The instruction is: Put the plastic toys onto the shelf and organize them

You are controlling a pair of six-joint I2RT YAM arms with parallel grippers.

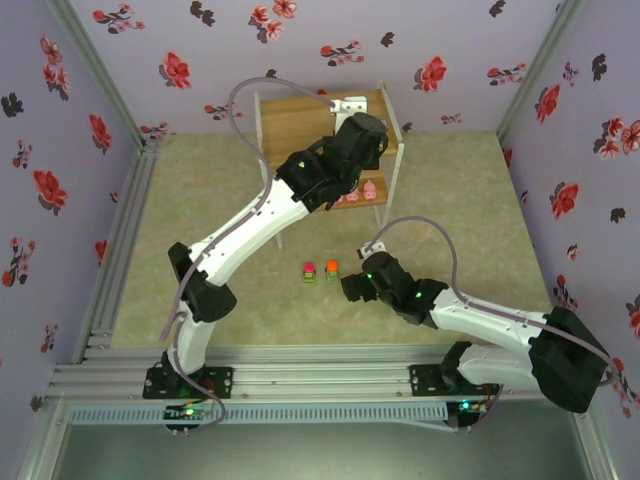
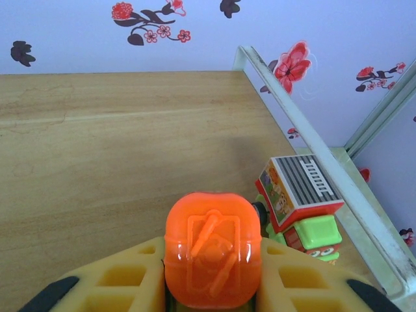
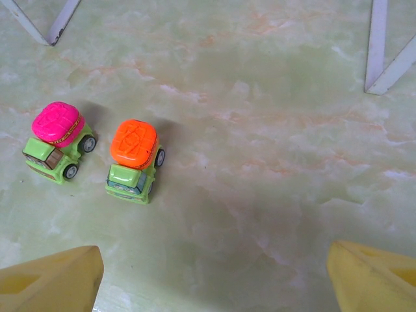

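My left gripper (image 2: 212,276) is shut on an orange-topped toy truck (image 2: 212,244), held just over the top board of the shelf (image 2: 117,143) near its right end. Beside it on that board stands a green truck with a grey ribbed top (image 2: 300,195). In the top view the left gripper (image 1: 362,135) hangs over the shelf (image 1: 295,112), and pink pig figures (image 1: 368,188) sit on the lower tier. On the table lie a magenta-topped truck (image 3: 58,140) and an orange-topped truck (image 3: 133,159). My right gripper (image 3: 214,279) is open, low over the table right of them.
The shelf's white metal frame rail (image 2: 305,130) runs along the right edge of the top board. Two white shelf legs (image 3: 378,45) stand beyond the right gripper. Floral walls (image 1: 60,150) enclose the pale green table (image 1: 460,200) on three sides.
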